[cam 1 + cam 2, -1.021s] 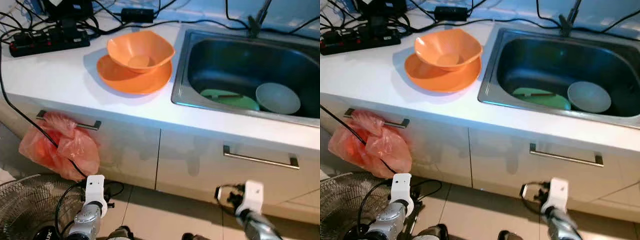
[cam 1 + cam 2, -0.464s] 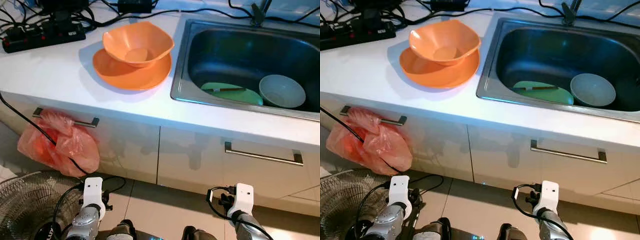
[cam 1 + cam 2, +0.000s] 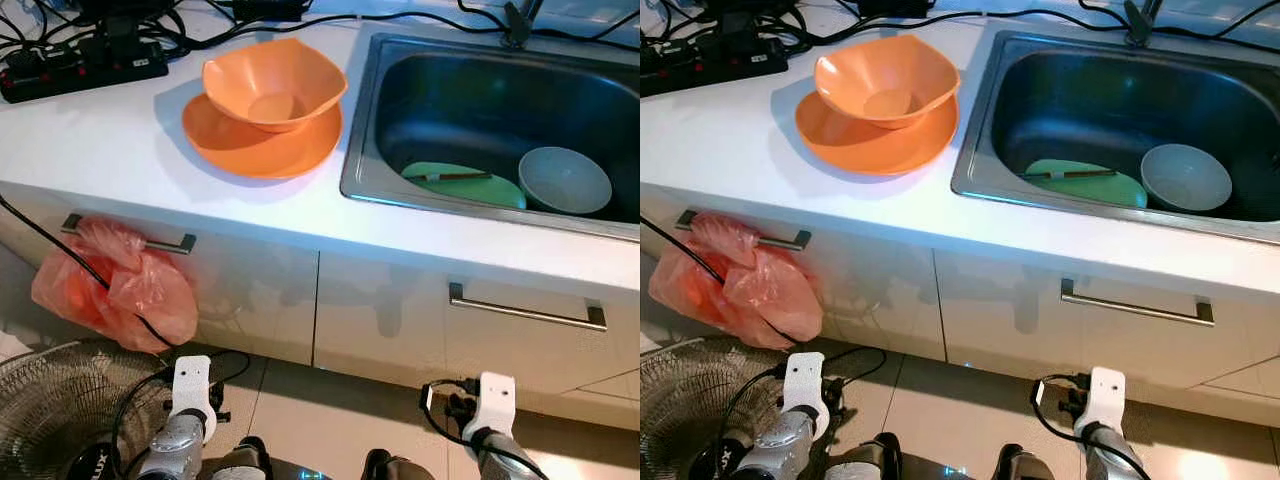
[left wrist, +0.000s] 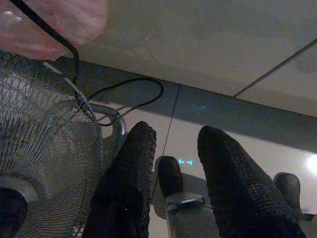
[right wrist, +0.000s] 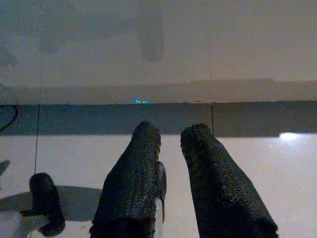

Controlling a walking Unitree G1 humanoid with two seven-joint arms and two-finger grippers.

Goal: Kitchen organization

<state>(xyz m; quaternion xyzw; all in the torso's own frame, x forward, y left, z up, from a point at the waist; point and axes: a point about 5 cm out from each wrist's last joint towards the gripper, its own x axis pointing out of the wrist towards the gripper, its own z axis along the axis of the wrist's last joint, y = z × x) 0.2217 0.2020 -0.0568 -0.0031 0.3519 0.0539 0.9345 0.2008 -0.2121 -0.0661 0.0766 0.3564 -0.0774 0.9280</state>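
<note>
Over the last second the head camera has tipped a little further over the table (image 3: 120,140) — the things themselves have not moved. The orange bowl (image 3: 275,83) sits in the orange plate (image 3: 262,138) left of the sink (image 3: 372,112); a green plate (image 3: 465,187) and grey bowl (image 3: 564,180) lie in the basin. Both arms hang low by the cabinet, left gripper (image 4: 176,168) and right gripper (image 5: 171,148) with jaws slightly spread, holding nothing — the robot seems lined up, no reach begun.

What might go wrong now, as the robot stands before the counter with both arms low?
The orange bowl sits loose on the orange plate near the sink rim; a careless grasp may slide both. A black cable hangs past the plastic bag toward the fan, where the left gripper might snag it.
</note>
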